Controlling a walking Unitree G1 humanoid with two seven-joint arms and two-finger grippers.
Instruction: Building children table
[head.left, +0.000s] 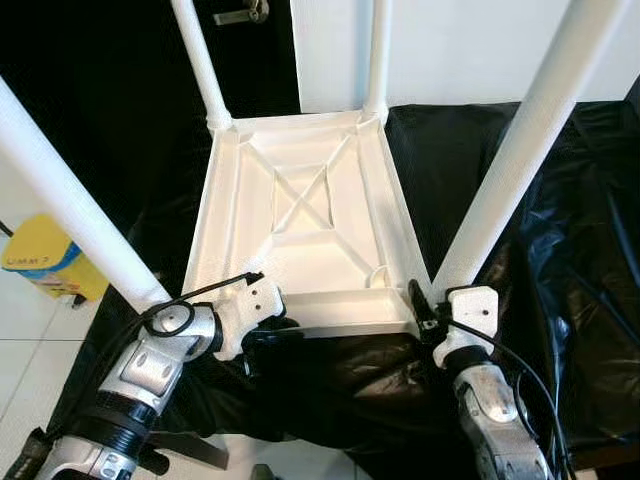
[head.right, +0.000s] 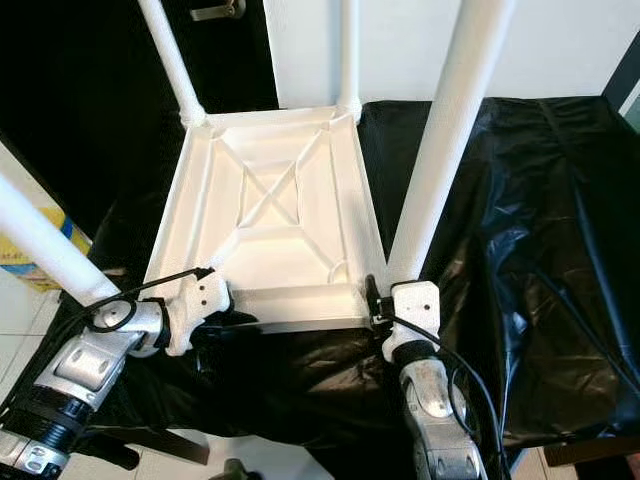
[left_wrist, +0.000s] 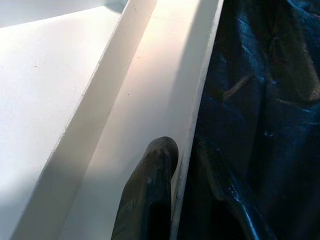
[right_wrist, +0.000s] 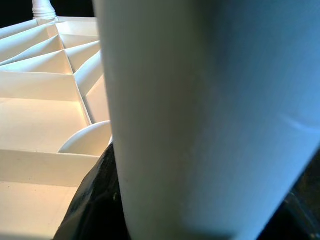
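A white children's table (head.left: 235, 215) lies upside down on a black plastic sheet (head.left: 570, 290), its four round legs pointing up. My left gripper (head.left: 262, 338) is at the near left corner, below the near left leg (head.left: 70, 205). It is shut on the table's near rim (left_wrist: 165, 90), with one finger (left_wrist: 150, 195) inside the rim and the other outside. My right gripper (head.left: 430, 302) is at the near right corner, closed around the foot of the near right leg (head.left: 520, 150). That leg (right_wrist: 200, 115) stands close in front of the right wrist camera, one black finger (right_wrist: 92, 205) beside it.
The far legs (head.left: 200, 60) rise toward a dark doorway and a white wall. A yellow container (head.left: 45, 262) stands on the tiled floor at the left. The black sheet spreads wide to the right.
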